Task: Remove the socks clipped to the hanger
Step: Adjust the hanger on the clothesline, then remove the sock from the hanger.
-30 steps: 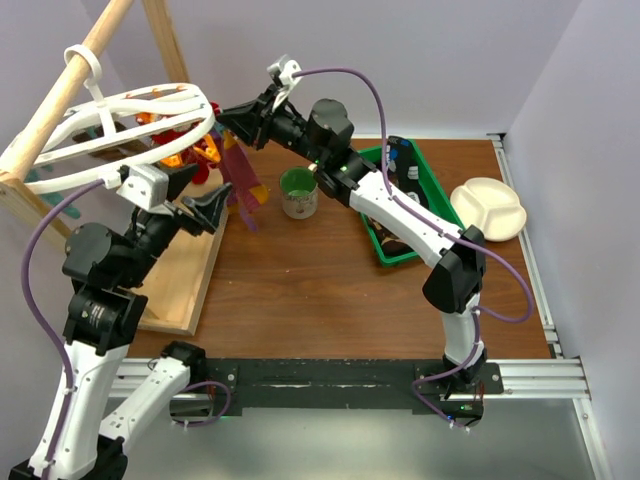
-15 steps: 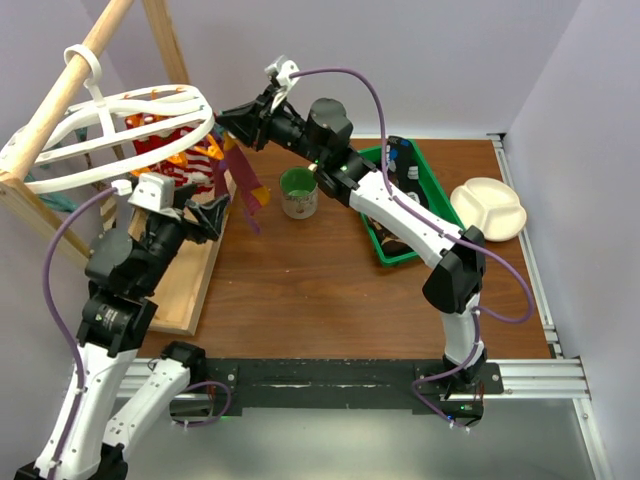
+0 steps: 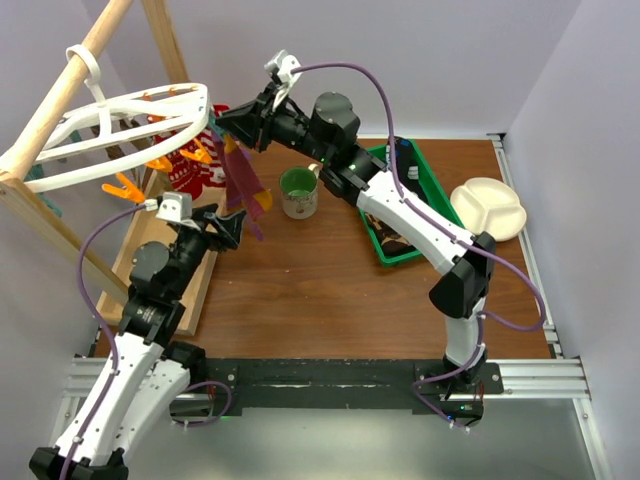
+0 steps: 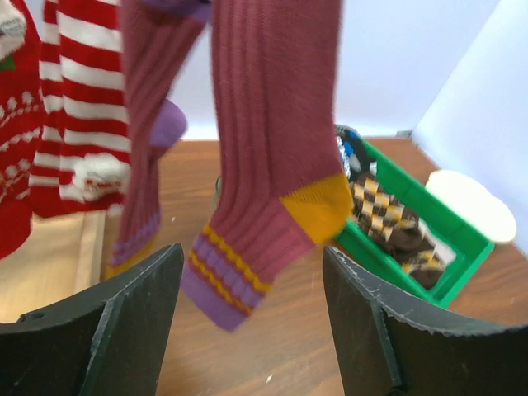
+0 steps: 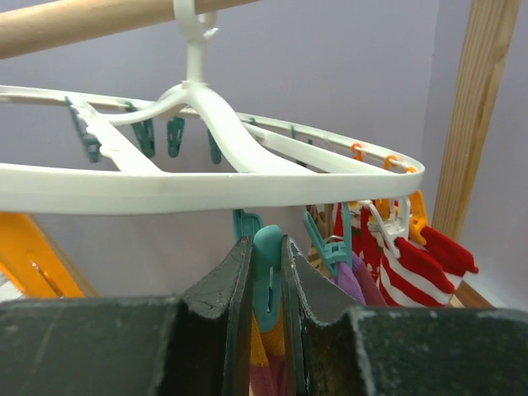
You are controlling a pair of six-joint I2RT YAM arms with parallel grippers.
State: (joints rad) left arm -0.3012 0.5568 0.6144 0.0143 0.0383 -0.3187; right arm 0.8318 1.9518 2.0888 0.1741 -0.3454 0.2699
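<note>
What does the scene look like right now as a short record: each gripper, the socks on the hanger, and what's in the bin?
Right gripper: shut on a teal clip under the hanger rim
Left gripper: open, holding nothing, facing the cuff end of the maroon sock
Maroon sock: hanging, yellow heel, purple cuff
Also hanging: red-and-white striped sock
Green bin: checkered socks inside
Nearby: green cup, white divided plate
</note>
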